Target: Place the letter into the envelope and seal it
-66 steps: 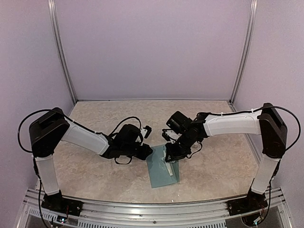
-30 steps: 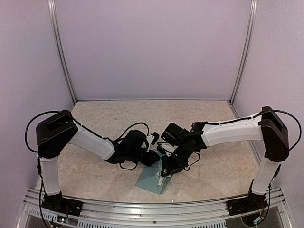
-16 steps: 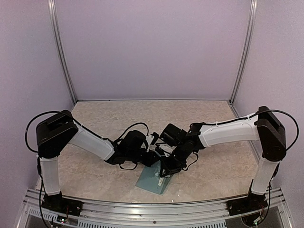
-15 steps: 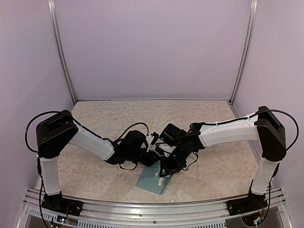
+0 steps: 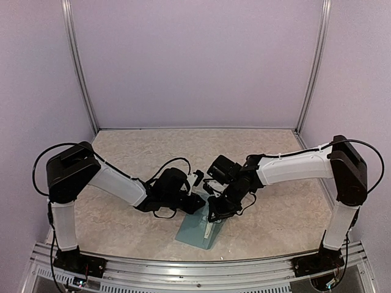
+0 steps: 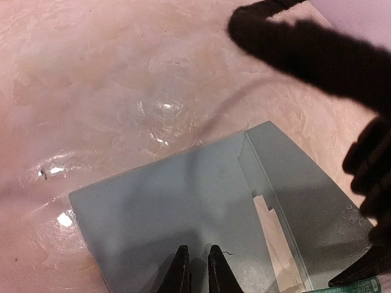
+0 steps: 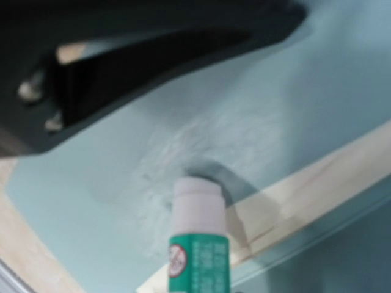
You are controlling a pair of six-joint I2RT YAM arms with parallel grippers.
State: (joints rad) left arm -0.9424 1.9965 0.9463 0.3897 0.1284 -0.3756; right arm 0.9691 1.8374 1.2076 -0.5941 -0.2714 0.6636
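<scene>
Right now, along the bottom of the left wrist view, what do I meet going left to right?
Bare tabletop → left pincer → cream strip → green-labelled glue stick. The envelope spans most of the width, so it has no single place.

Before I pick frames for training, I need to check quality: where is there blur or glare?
Right wrist: soft throughout, the glue stick blurred, a dark smeared shape across the top. Left wrist: bright glare patches on the glossy table, the envelope fairly sharp. Top external: evenly lit, no glare.
</scene>
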